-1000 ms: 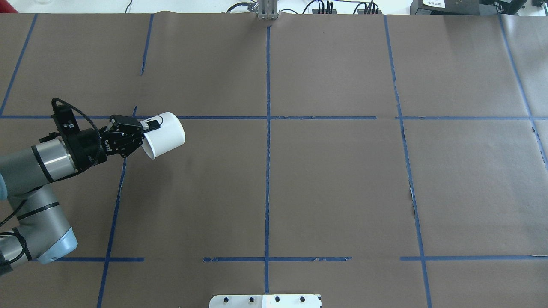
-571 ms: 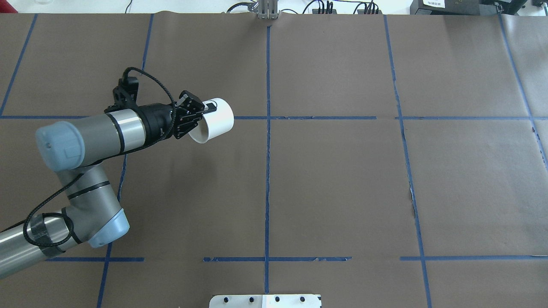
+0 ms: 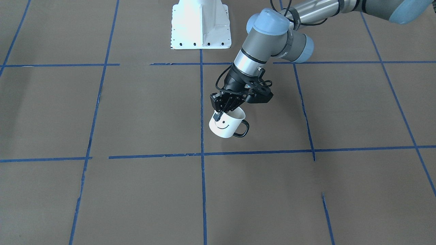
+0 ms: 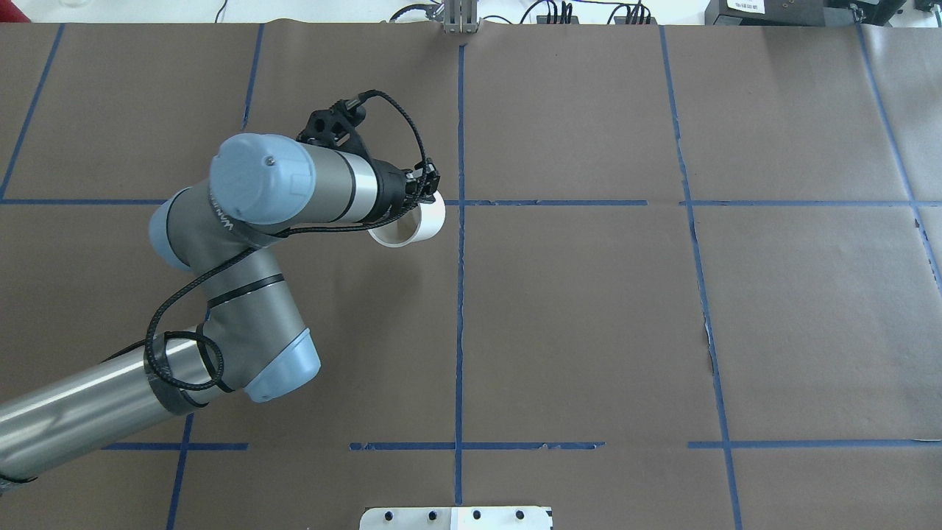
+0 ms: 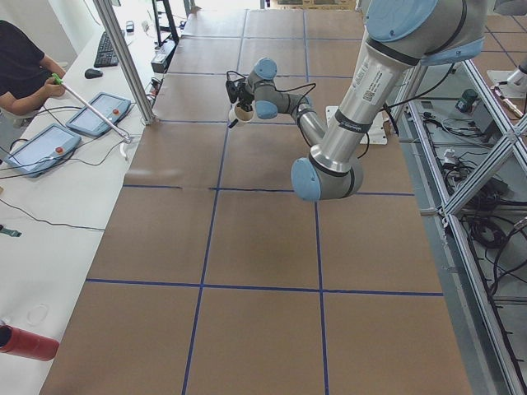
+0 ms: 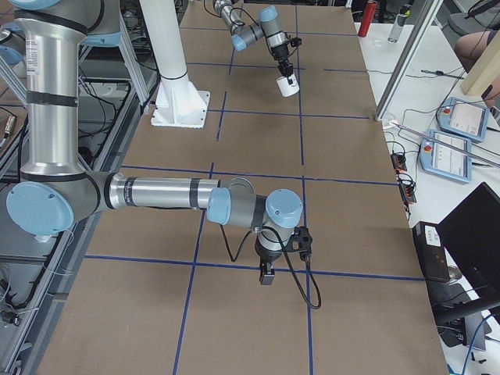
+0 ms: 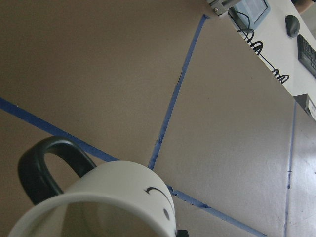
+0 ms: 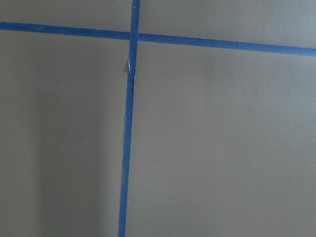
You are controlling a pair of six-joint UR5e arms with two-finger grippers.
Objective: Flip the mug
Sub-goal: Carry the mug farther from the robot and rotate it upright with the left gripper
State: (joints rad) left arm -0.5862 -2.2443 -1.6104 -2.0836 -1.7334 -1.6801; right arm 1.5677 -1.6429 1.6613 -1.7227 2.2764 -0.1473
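Left pincer (image 3: 220,115) clamps the mug (image 3: 227,128) by its rim above the brown-papered table (image 3: 136,112) gridded with blue tape (image 3: 153,156).

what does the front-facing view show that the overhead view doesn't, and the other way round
Only the front-facing view: the smiley face on the mug, its dark handle, and the left end effector pinching the rim.
Only the overhead view: cables beyond the table's far edge; the arm hides most of the end effector there.
Both: the mug's open inside, the left arm holding the mug over the brown paper with blue tape lines, and the white base plate.
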